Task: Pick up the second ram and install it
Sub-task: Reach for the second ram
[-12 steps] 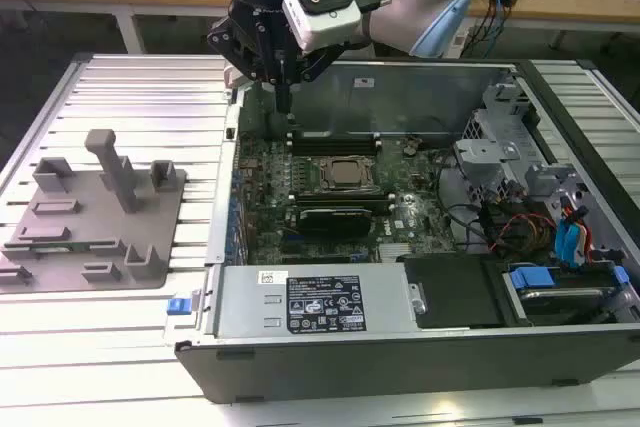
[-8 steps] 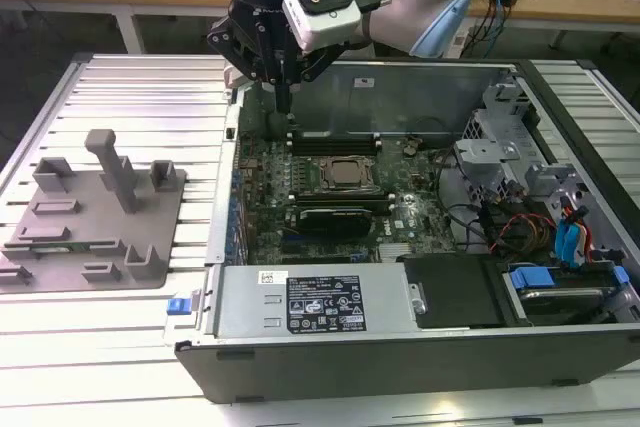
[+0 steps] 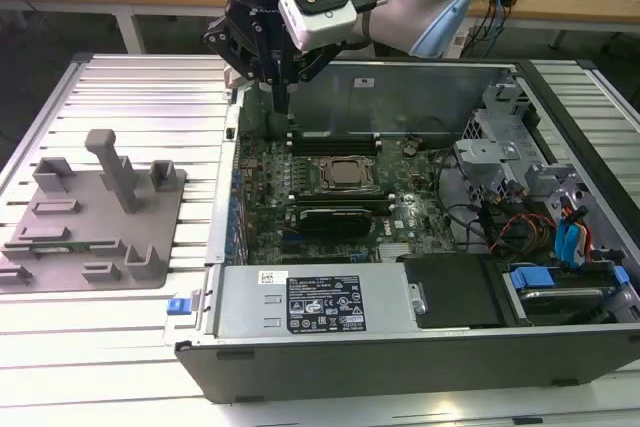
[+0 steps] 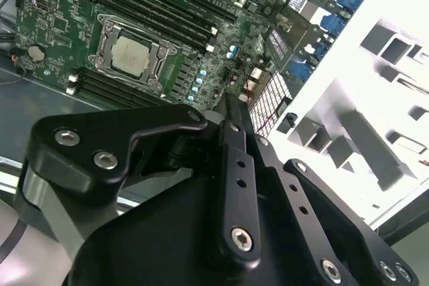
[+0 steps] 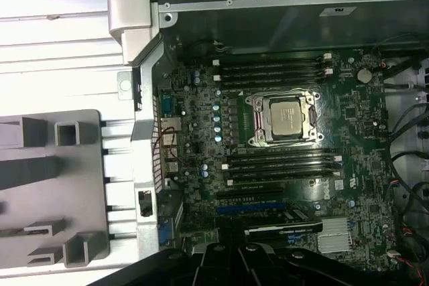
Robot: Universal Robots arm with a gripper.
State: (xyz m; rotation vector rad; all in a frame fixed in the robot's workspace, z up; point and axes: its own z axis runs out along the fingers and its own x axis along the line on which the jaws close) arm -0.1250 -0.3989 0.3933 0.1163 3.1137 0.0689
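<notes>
While my pincer (image 3: 280,117) hangs closed inside the open computer case (image 3: 400,367), over its motherboard (image 3: 265,202), the second ram (image 3: 45,245) seems to lie on the grey fixture (image 3: 150,247) beside the case, at the exterior view's left.

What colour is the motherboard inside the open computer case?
The motherboard is dark green; the first wrist view shows it best.
</notes>
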